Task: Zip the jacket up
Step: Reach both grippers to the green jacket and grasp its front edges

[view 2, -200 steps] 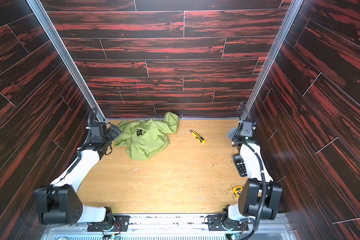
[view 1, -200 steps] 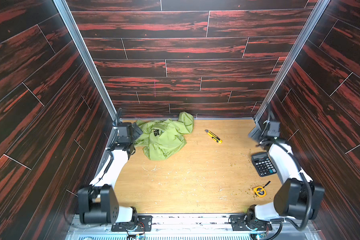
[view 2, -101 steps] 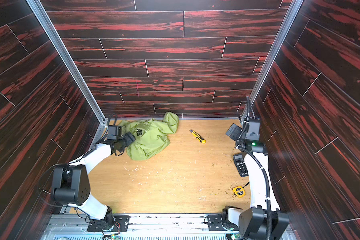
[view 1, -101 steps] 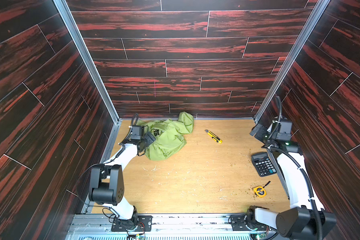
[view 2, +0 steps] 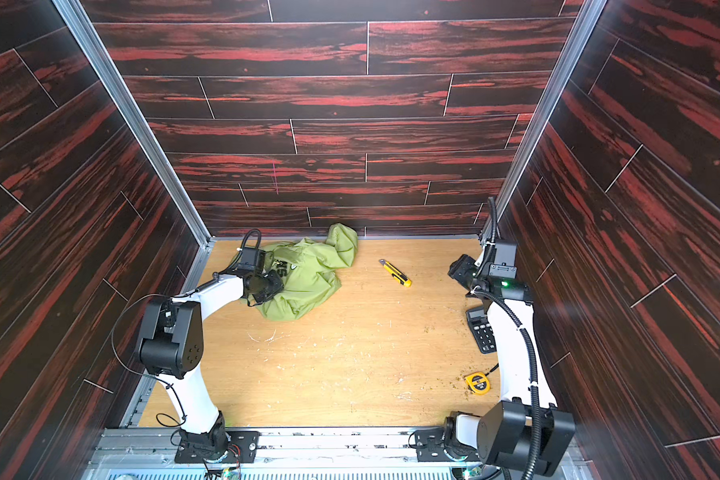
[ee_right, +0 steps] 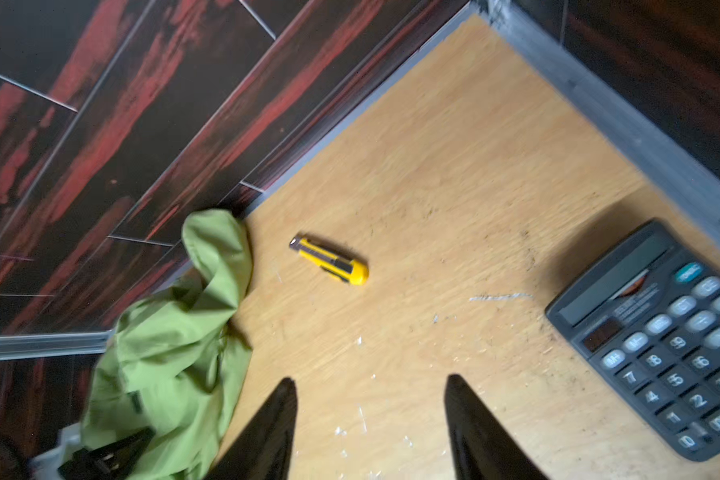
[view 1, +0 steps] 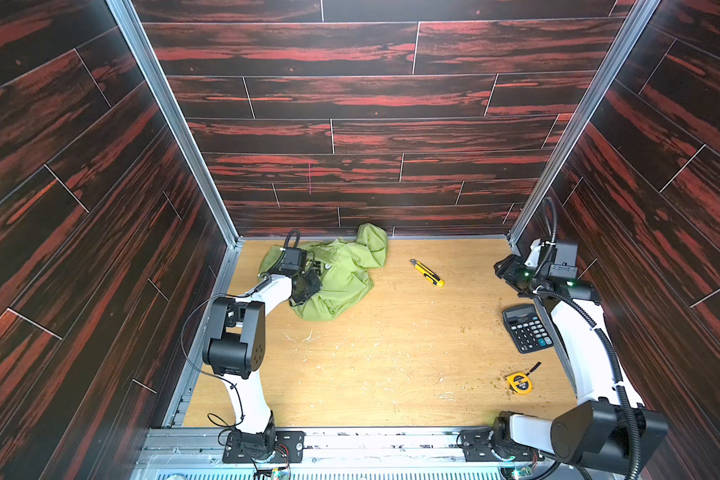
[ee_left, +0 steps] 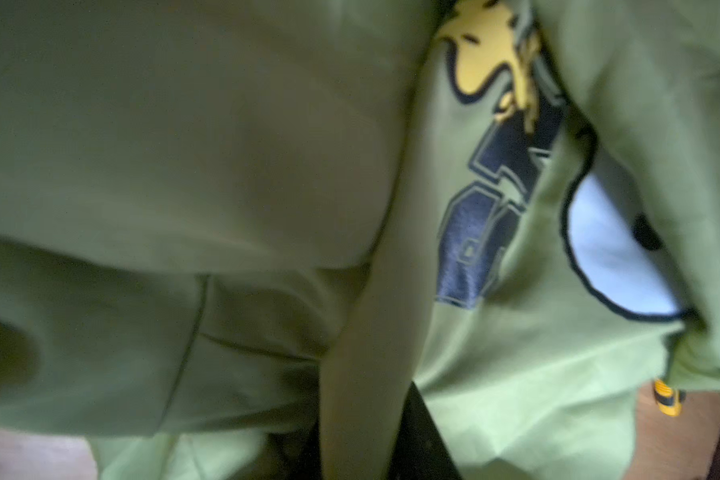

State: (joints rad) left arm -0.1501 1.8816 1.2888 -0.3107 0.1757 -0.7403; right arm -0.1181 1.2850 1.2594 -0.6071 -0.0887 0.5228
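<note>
The jacket (view 1: 344, 276) (view 2: 314, 276) lies crumpled in a green heap at the back left of the wooden floor, one end against the back wall. My left gripper (view 1: 308, 286) (view 2: 269, 286) is pressed into its left side. In the left wrist view the jacket (ee_left: 225, 166) fills the frame, with dark lettering (ee_left: 474, 232) and a white patch showing. A fold of it runs between the dark jaws of my left gripper (ee_left: 364, 440), which are shut on it. The zipper is hidden. My right gripper (ee_right: 371, 384) (view 1: 506, 270) hangs open and holds nothing at the far right, well apart from the jacket (ee_right: 175, 345).
A yellow utility knife (view 1: 427, 273) (view 2: 395, 273) (ee_right: 331, 261) lies right of the jacket. A dark calculator (view 1: 526, 328) (ee_right: 661, 340) and a yellow tape measure (view 1: 518, 382) (view 2: 476, 382) lie along the right wall. Dark panelled walls enclose the floor on three sides.
My left arm swung from the left wall onto the jacket and its jaws closed on a fold. My right arm has risen and its jaws have narrowed.
</note>
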